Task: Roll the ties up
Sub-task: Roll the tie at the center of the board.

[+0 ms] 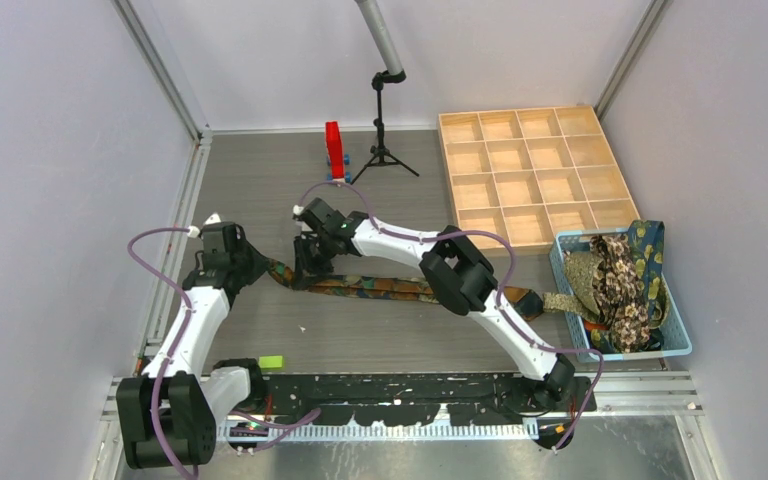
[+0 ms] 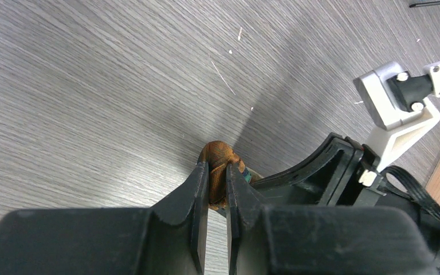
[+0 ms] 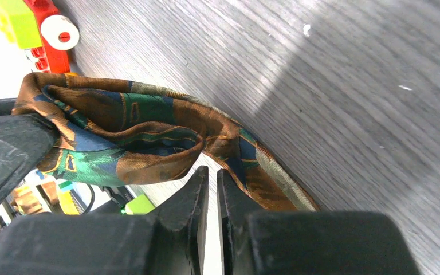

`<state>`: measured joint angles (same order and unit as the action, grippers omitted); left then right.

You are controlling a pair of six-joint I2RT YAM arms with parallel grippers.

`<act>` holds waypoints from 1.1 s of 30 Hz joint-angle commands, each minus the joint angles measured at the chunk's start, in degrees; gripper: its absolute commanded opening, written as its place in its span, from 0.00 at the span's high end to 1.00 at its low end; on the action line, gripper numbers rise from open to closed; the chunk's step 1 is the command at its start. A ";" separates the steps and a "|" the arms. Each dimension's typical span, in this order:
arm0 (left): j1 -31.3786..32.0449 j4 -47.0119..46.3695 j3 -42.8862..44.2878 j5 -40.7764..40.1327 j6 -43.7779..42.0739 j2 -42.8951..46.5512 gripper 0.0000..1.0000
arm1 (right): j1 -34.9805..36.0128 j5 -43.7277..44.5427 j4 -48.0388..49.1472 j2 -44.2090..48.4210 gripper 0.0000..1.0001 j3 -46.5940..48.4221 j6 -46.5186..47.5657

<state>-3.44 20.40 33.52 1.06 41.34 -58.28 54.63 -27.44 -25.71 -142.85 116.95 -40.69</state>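
Note:
A tie [image 1: 380, 287] with an orange, teal and navy pattern lies stretched along the table's middle. Its left end is folded into a small loop. My left gripper [image 1: 265, 268] is shut on that folded end; the left wrist view shows the orange fabric [image 2: 217, 157] pinched between its jaws [image 2: 217, 172]. My right gripper [image 1: 308, 262] stands just right of it. In the right wrist view its jaws [image 3: 208, 173] are closed to a thin gap with nothing between them, tips touching the tie's loop [image 3: 149, 114]. More patterned ties [image 1: 620, 280] are heaped in the light blue basket [image 1: 680, 345].
A wooden compartment tray [image 1: 535, 170] sits at the back right. A red block stand [image 1: 334, 150] and a small black tripod [image 1: 385, 140] stand at the back middle. A green block [image 1: 271, 361] lies near the front edge. The right arm crosses above the tie.

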 commanded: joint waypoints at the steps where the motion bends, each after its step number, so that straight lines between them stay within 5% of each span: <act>1: 0.19 -2.12 0.42 -0.62 -0.82 -0.17 0.92 | -0.96 -0.02 0.58 5.36 0.84 0.25 0.11; 33: 0.19 -2.47 1.31 -2.15 -1.09 -1.83 0.92 | -1.07 -4.81 5.17 -1.31 0.86 7.17 -6.68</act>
<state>-3.44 20.01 33.52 -0.43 41.30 -59.88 53.49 -30.55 -22.24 -143.00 122.19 -45.98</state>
